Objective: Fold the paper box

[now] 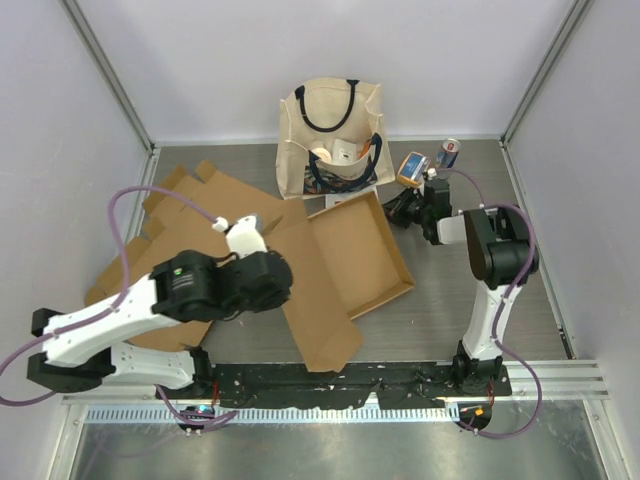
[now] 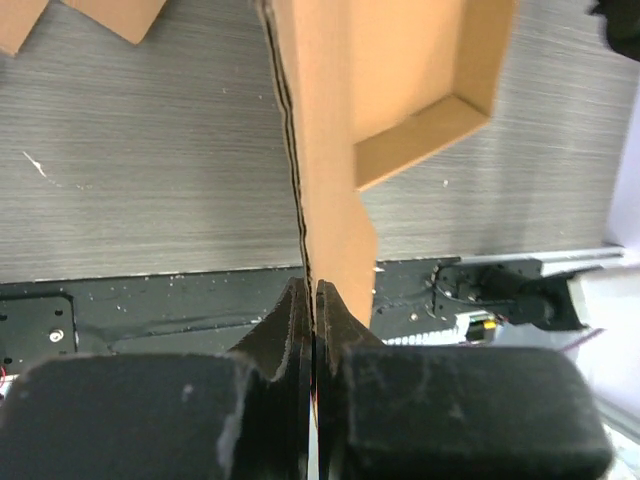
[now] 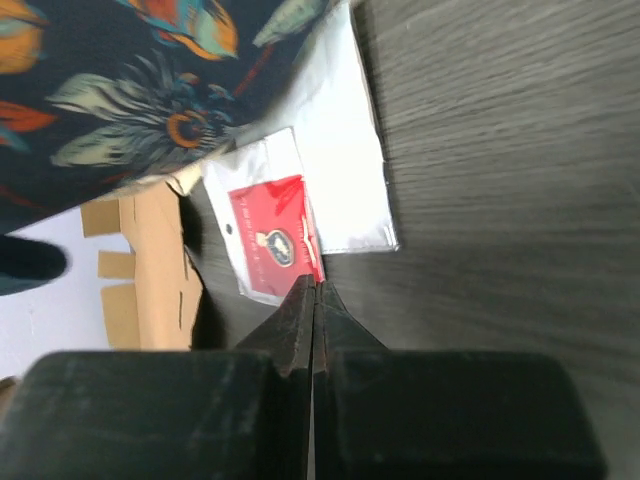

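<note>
Left gripper (image 2: 313,298) clamped on flap edge of paper box (image 1: 350,250). Box lies open mid-table, tray walls raised on right side. Right gripper (image 3: 313,292) fingers pressed together, seemingly on edge of red packet's clear bag, near box's far-right corner by tote bag (image 1: 330,130).

No legible text; red packet (image 3: 270,245) print blurred.

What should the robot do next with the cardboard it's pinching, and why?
Probably the left end effector should swing the flap over toward the box tray: it is shut on the flap's edge, and the tray's walls already stand up.
</note>
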`<state>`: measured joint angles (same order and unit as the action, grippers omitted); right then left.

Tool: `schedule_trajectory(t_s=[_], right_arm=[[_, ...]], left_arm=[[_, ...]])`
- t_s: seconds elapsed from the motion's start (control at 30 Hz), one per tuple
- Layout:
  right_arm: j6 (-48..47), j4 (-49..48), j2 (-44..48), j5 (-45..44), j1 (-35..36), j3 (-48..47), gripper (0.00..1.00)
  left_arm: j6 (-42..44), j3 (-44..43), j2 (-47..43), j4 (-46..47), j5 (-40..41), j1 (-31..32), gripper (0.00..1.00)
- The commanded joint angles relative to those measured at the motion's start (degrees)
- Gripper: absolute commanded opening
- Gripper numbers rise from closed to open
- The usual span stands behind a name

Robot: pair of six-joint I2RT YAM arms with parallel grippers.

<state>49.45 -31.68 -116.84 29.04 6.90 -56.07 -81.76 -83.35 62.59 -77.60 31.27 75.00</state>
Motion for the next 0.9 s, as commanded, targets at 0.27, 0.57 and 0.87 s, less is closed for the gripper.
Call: schedule_trajectory(t_s=[0.27, 0.57, 0.87], right_arm=[[-15.0, 18.2, 9.4, -5.3, 0.0, -7.7, 0.30], [-16.7, 17.3, 4.1, -14.6, 4.5, -10.3, 0.72], [-21.4, 18.4, -0.7, -15.9, 4.2, -15.5, 0.71]], left_arm=[[2.1, 6.9, -6.9, -17.5, 0.2, -6.8, 0.00], [-3.8, 14.8, -26.2, -17.6, 4.3, -7.2, 0.00], [-3.4, 12.3, -24.9, -17.5, 3.3, -7.2, 0.00]])
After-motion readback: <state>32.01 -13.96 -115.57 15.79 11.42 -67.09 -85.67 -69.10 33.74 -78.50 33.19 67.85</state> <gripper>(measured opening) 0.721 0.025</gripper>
